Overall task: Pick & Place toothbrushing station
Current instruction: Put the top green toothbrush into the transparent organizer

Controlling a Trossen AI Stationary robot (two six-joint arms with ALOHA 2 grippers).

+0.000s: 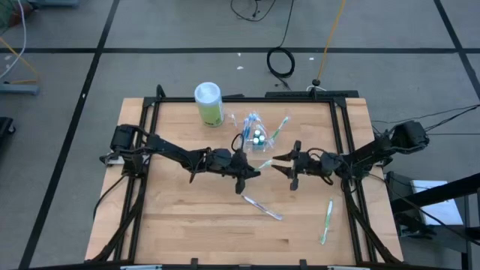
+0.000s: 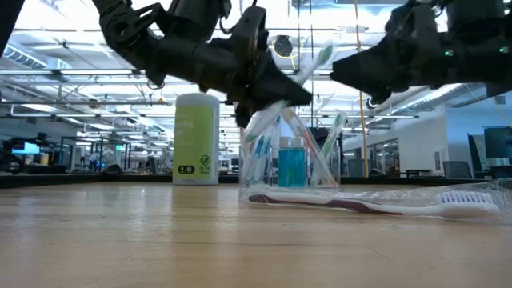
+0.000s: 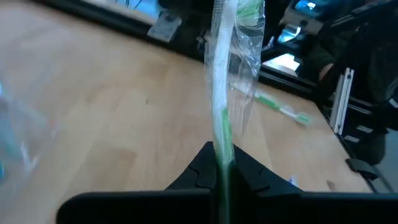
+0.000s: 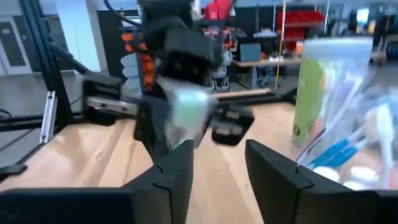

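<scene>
Wooden table (image 1: 187, 217), framed by black rails, with a workshop hall beyond it. We note the left gripper (image 1: 241, 171) near the table's middle, fingers clamped on a wrapped green toothbrush (image 3: 222, 93) that stands up between them in its clear sleeve. Just beyond this gripper sits the clear cup (image 1: 256, 138) holding brushes and blue tubes (image 2: 292, 166), close to it but apart. A green canister (image 1: 209, 103) stands farther back on the left arm's side. The right gripper (image 1: 289, 171) hovers facing the left one across a short gap, fingers spread and holding nothing. We see a purple toothbrush (image 1: 262, 207) lying flat nearer the front edge, and another green toothbrush (image 1: 328, 220) lying toward the right arm's side.
</scene>
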